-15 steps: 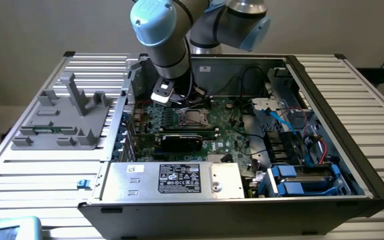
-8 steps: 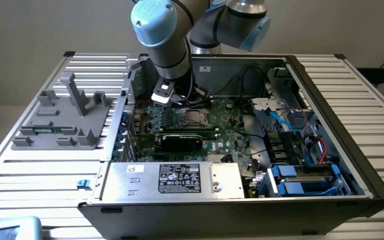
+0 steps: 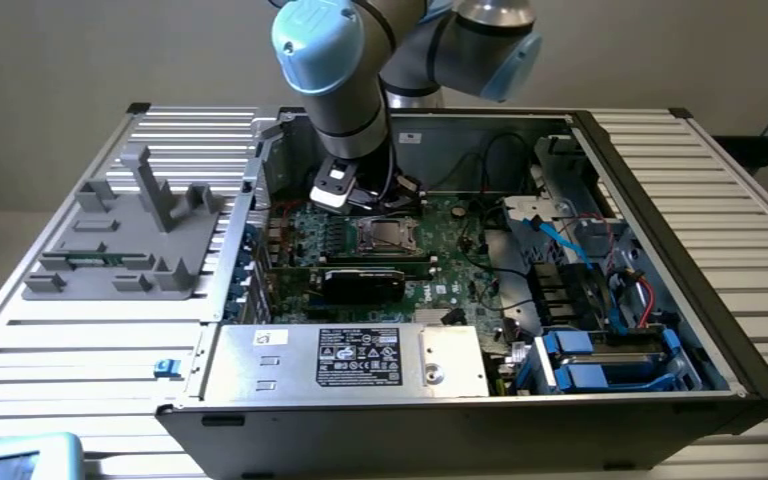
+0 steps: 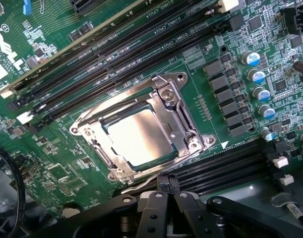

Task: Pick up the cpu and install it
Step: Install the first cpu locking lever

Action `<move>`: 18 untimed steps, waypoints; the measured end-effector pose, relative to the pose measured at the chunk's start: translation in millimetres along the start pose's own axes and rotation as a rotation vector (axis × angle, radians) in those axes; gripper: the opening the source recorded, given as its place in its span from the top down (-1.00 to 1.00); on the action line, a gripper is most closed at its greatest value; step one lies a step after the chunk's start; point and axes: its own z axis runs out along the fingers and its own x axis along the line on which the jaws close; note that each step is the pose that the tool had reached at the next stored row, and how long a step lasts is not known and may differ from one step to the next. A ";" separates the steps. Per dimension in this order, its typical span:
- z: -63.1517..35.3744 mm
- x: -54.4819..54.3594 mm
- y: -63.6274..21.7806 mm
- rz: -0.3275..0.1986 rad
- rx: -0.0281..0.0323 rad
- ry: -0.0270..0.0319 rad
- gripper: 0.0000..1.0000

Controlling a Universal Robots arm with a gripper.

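**A:** Where was the cpu (image 4: 136, 137) at that moment?

**B:** It lay flat in the socket (image 4: 172, 95) on the board (image 4: 52, 44), with its metal top bare inside the silver frame. The gripper (image 4: 167, 186) hung just beside the socket, its jaws pressed together with nothing between them.

**A:** So which step was it?

**B:** I judged it the tail of the install. The chip was placed, not carried. I couldn't tell whether the frame was latched down over it.

**A:** What would any further move there have called for?

**B:** A straight, careful path, I'd say. Memory slots (image 4: 116, 54) ran along both sides of the socket and capacitors (image 4: 255, 77) stood near it, so a sideways drift could have clipped something.

**A:** Did the views differ?

**B:** Yes. The wrist view gave the chip's seating, the frame's screws and the closed fingertips. The exterior view gave the setting: the arm (image 3: 337, 70) reaching down into the open case (image 3: 651, 200), the gripper (image 3: 373, 203) low over the socket (image 3: 387, 236), and a grey fixture (image 3: 131, 235) on the table at the exterior view's left, well apart. In that view the chip was too small to judge.
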 end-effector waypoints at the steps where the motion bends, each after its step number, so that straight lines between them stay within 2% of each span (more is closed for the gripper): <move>1: 0.3 1.1 -0.6 0.000 0.0001 0.0000 0.78; 9: 2.3 8.2 -4.0 0.000 0.0004 0.0000 0.78; 18: 2.7 10.5 -4.9 0.001 -0.0003 -0.0006 0.78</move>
